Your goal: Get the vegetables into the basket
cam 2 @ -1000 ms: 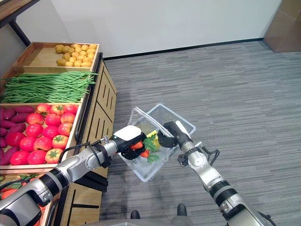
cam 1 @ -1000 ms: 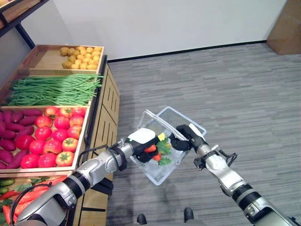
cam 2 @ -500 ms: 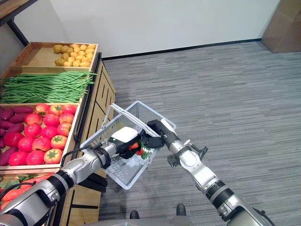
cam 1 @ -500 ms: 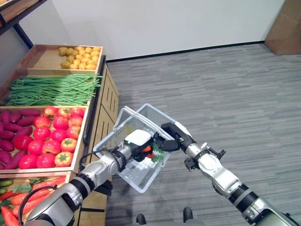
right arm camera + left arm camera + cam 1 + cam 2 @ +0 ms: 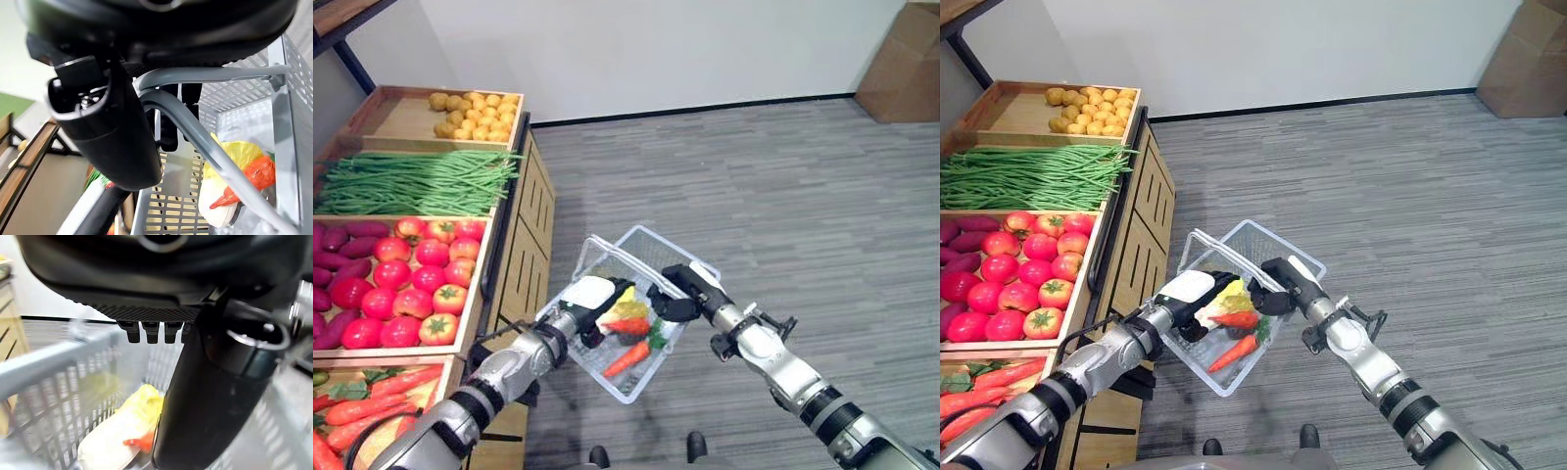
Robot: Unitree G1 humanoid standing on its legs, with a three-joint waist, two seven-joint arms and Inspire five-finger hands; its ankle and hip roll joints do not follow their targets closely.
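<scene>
Your right hand (image 5: 1278,286) grips the basket (image 5: 1278,250) handle; your left hand (image 5: 1190,294) sits at its nine o'clock rim. Two carrots (image 5: 1234,351) lie inside.

Basket (image 5: 636,377) mouth open upward; produce stand (image 5: 514,264) close alongside.

Bright, even indoor light fills the head views, with soft shadows. Both wrist views are blurred up close.

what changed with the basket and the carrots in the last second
The left hand let go its carrot; two carrots now lie in the basket. The basket swung toward the stand, then back. The right hand stays shut on the handles. Produce crates unchanged.
</scene>
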